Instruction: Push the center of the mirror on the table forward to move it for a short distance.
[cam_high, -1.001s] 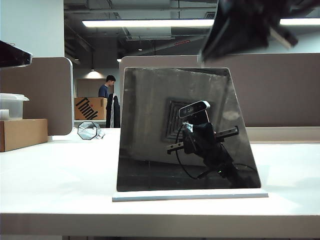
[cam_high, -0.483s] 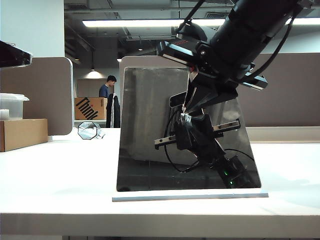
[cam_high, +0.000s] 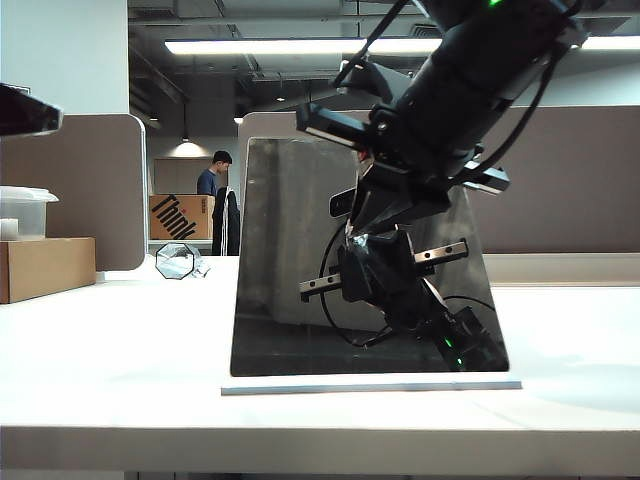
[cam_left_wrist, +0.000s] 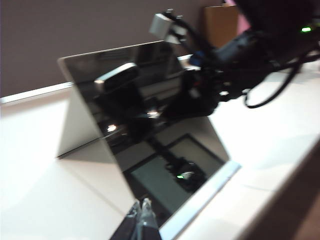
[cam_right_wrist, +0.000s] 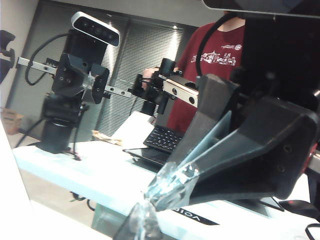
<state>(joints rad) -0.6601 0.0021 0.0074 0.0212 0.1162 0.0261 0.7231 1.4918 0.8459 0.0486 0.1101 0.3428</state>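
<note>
Now pressed against the middle of the mirror (cam_high: 300, 260), the right hand (cam_high: 352, 228), fingers closed together, gripping nothing. Mirror base edged slightly back on the counter (cam_high: 110, 370) since half a second ago; push likely underway. Left hand (cam_left_wrist: 140, 220) closed, in the air well to the left of the mirror. Count: one mirror, two hands.

the mirror (cam_high: 300, 270) shows a dark, glossy glass face, smooth enough to throw back the rig sharply, on a thin matt white base plate (cam_high: 370, 386). the table (cam_high: 110, 350) is plain white, smooth, with a soft sheen. the right gripper (cam_high: 352, 228) is matt black plastic with clear, glassy fingertips (cam_right_wrist: 167, 185) pressed on the glass. the left gripper (cam_left_wrist: 140, 212), held up away from the base plate, has clear tips too.
</note>
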